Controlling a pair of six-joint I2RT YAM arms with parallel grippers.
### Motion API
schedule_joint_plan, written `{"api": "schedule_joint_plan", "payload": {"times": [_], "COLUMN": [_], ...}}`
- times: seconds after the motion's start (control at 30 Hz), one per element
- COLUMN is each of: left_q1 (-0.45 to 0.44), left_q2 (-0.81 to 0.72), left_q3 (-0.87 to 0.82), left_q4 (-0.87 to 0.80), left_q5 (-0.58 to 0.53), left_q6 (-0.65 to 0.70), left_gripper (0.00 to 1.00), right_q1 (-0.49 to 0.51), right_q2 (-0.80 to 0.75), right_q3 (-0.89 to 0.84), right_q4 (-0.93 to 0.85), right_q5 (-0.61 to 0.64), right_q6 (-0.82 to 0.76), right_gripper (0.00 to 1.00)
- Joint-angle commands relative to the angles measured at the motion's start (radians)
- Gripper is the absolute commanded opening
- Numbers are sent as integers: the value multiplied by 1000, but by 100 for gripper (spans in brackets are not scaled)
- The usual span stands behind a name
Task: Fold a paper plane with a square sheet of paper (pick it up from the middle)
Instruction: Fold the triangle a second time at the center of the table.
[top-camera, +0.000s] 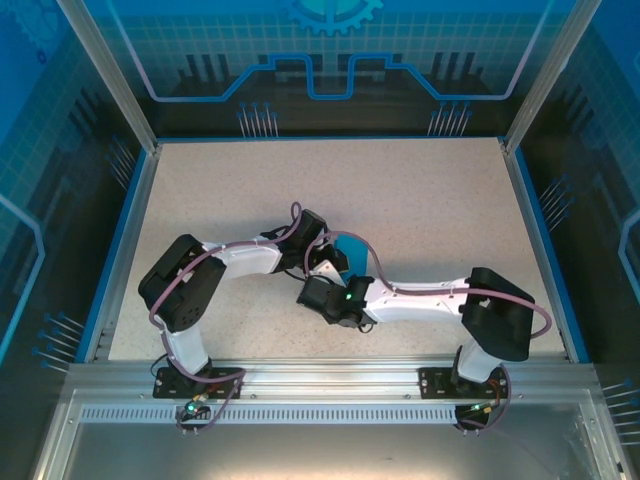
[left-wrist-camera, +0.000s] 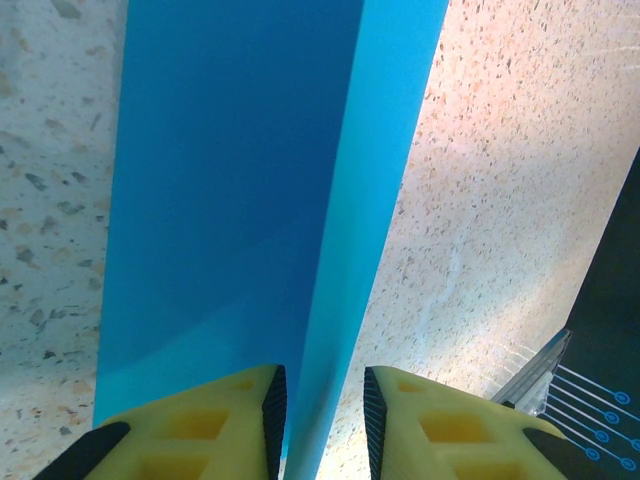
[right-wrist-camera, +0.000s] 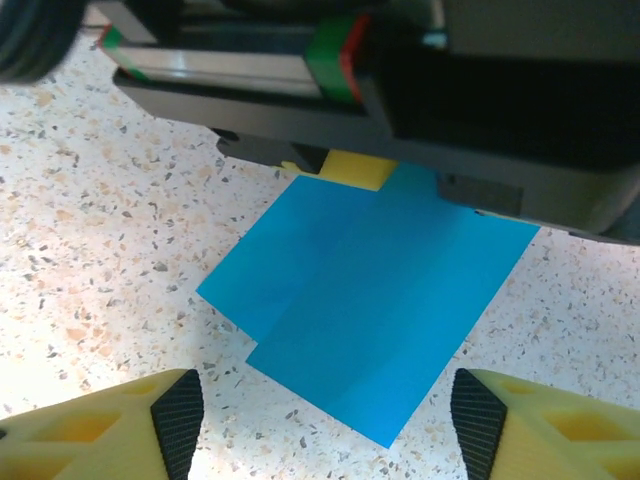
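- Top view: there is bare tabletop all round. The blue border strip on the left, the far edge and the right side are all well apart from the work, which sits near the middle, a touch toward the near rail. My forearms reach in from either side, elbows out, wrists almost meeting. The sheet of paper peeks out blue between them, just beside my left end effector and just beyond my right end effector.
- Left wrist: the folded sheet runs straight away from me, with a long crease heading into the narrow gap at my left end effector. The paper's edge meets one pad, and a sliver of tabletop shows by the other. Clamped or merely straddling, I cannot tell. There is open speckled surface to the right, up to the enclosure post.
- Right wrist: my right end effector is spread wide, released, gripping nothing. The sheet lies flat ahead in layers, one corner pointing at me, clear of both fingers. At its far edge the left end effector's yellow finger meets it, with the dark body spanning the top.
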Motion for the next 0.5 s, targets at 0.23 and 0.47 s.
{"api": "schedule_joint_plan", "payload": {"times": [0.23,0.47], "left_q1": [7,7], "left_q2": [-47,-55], "left_q3": [9,15], "left_q4": [-29,-41], "left_q5": [29,28], "left_q6": [-8,-4], "left_gripper": [32,32], "right_q1": [17,15], "right_q2": [-7,-12], "right_q3": [37,34], "right_q4": [-47,-54], "right_q5": [69,77], "right_q6": [32,33], "right_gripper": [45,28]}}
